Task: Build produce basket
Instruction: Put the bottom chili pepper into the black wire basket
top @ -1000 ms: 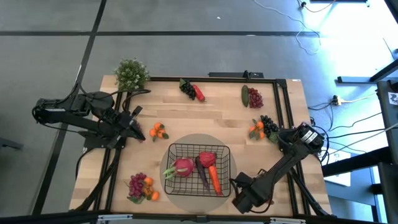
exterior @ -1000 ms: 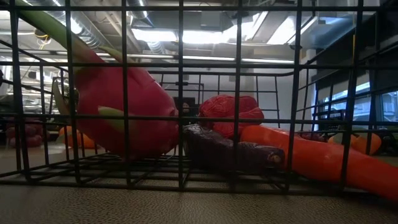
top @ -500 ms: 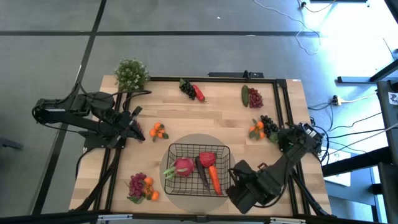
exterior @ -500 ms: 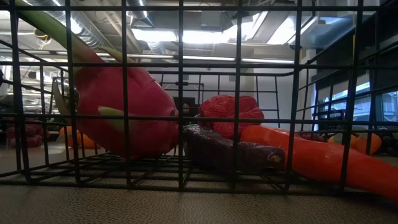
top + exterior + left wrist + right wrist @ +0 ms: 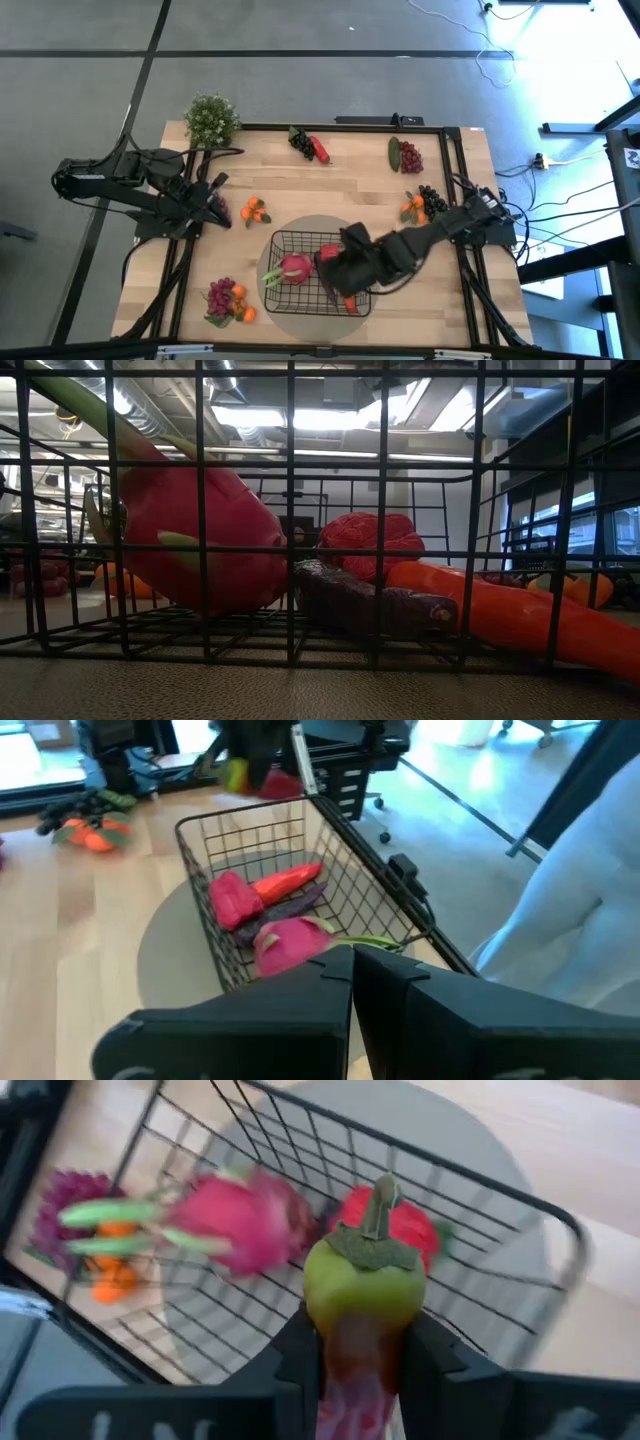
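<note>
Right end effector: over the right part of the black wire-mesh basket, fingers narrowed onto a green-and-red toy pepper with a green stem, held stem-forward above the basket's contents.

Left end effector: at the worktop's left side near a small cluster of toy oranges, fingers pressed together, holding nothing.

Basket: sits on a round grey mat at the front centre of the light wooden worktop. Inside: pink dragon-fruit-like piece with green leaves, red pepper, dark purple eggplant, orange carrot.

Outside the basket: purple grapes with oranges front left; dark grapes with a red pepper at the back; green cucumber with red grapes back right; black grapes with oranges at right.
</note>
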`<control>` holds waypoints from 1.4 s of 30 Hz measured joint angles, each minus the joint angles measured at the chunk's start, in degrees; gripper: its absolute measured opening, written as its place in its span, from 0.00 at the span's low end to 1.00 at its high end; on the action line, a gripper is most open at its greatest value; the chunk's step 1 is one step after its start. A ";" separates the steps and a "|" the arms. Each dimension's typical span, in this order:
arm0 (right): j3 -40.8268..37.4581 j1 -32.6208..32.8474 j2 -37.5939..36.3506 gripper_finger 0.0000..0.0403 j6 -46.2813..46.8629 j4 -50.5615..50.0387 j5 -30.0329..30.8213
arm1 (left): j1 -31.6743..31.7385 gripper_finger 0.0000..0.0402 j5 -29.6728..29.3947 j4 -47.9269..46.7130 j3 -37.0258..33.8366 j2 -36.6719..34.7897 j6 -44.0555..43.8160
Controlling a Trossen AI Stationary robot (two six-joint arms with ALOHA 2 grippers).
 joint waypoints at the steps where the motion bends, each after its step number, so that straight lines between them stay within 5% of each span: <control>1: -1.19 -0.64 0.00 0.18 -1.11 2.14 -0.03 | 0.00 0.00 0.17 0.00 0.00 0.00 0.16; 12: -15.37 -2.67 -0.03 0.18 -1.90 22.11 -3.92 | 0.00 0.00 0.22 -3.30 0.00 0.00 0.11; 20: -22.96 -2.64 0.00 0.18 -2.93 25.20 -6.00 | 0.02 0.00 0.03 -3.30 0.00 0.00 0.11; 42: -23.82 -2.67 0.00 0.30 -8.97 28.00 -6.40 | 0.02 0.00 -0.02 -3.32 0.00 0.00 -0.13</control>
